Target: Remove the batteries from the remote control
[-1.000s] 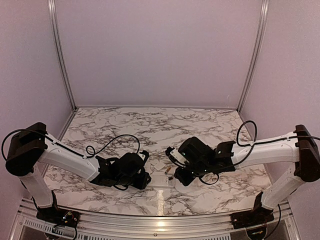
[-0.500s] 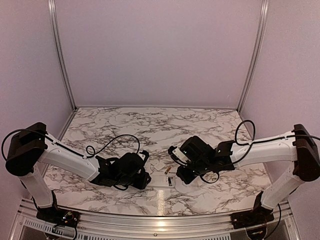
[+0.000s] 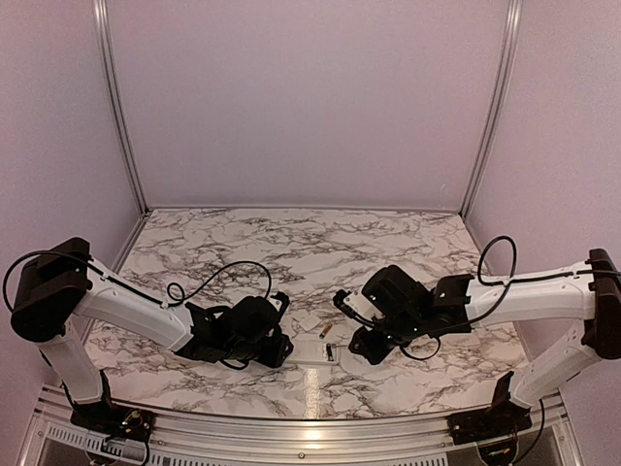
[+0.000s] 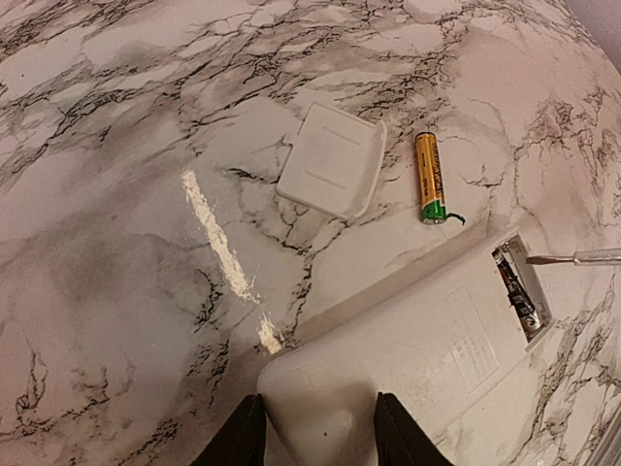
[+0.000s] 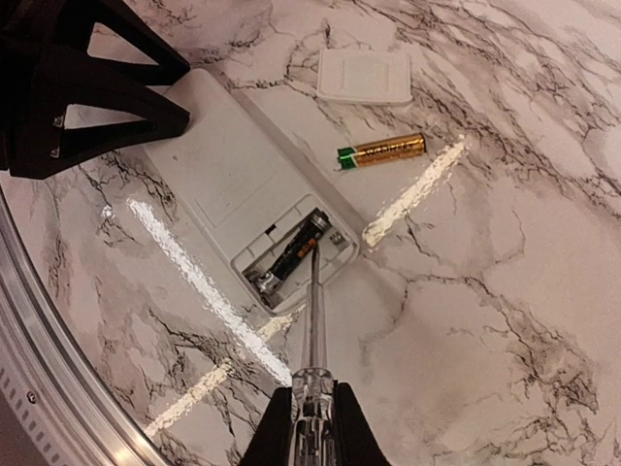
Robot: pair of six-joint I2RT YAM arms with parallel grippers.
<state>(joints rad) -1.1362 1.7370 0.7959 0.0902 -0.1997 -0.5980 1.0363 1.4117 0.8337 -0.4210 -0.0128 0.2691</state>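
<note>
The remote control (image 4: 427,354) lies back-up on the marble, and my left gripper (image 4: 318,408) is shut on its rounded near end. Its battery bay (image 5: 291,254) stands uncovered, with one dark battery (image 5: 296,250) inside. A gold-orange battery (image 5: 381,150) lies loose on the table beside the remote. My right gripper (image 5: 310,393) is shut on a thin clear-handled screwdriver (image 5: 312,320), whose tip is just off the dark battery. In the top view, both grippers, left (image 3: 279,342) and right (image 3: 357,320), flank the remote (image 3: 312,351) near the front edge.
The detached white back panel (image 4: 332,173) lies flat just beyond the gold battery (image 4: 430,177). The table's metal front rail (image 5: 39,388) runs close to the remote. Marble surface (image 3: 310,243) stretches back to the booth walls.
My right arm has shifted a little to the right and toward the front edge, carrying the screwdriver with it. The left arm and the remote have stayed put.
</note>
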